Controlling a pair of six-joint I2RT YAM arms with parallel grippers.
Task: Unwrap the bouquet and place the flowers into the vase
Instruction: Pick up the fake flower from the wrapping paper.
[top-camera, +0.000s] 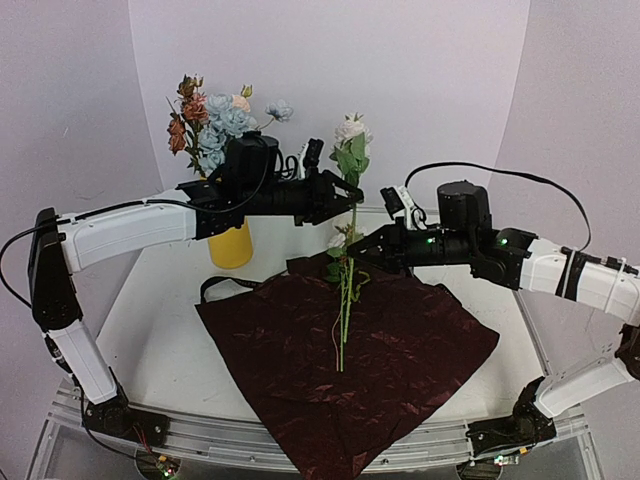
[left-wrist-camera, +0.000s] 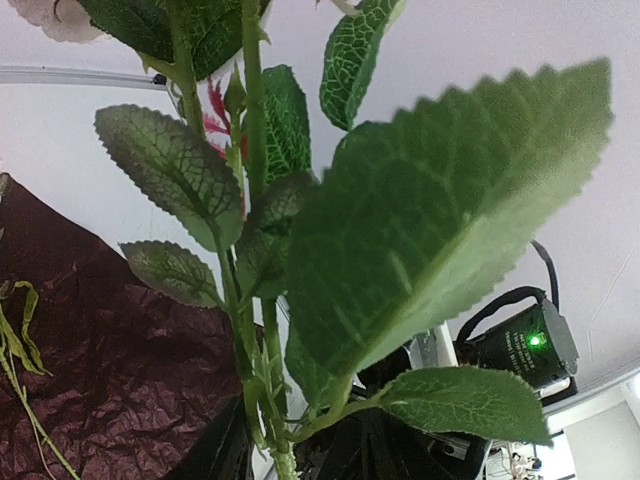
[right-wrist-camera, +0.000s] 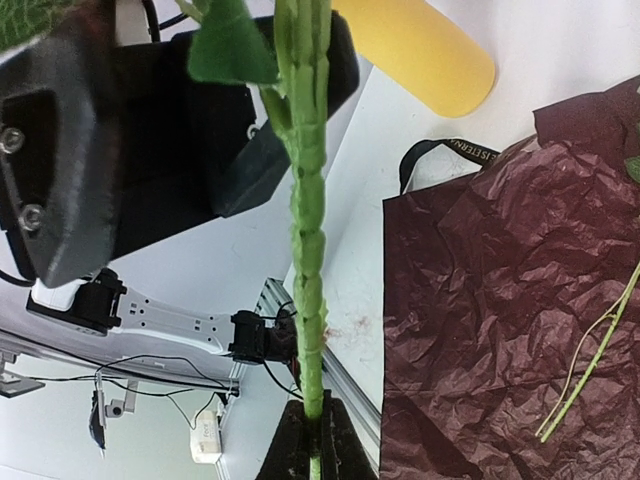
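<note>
The upright stem is clamped by the right claw; the left claw, higher and nearer the vase, cannot be judged shut.

Vase: plain yellow, upright at the far left of the table, holding a bunch of flowers with pale blue, pink and rust heads, leaves spread.
Wrapping paper: dark red, crinkled, opened flat mid-table. The black ribbon lies loose at its far-left corner.
1 cream rose stands upright above the paper's far edge, its leafy green stem pinched low by the right pincer.
A thin pale twig lies on the paper.
</note>
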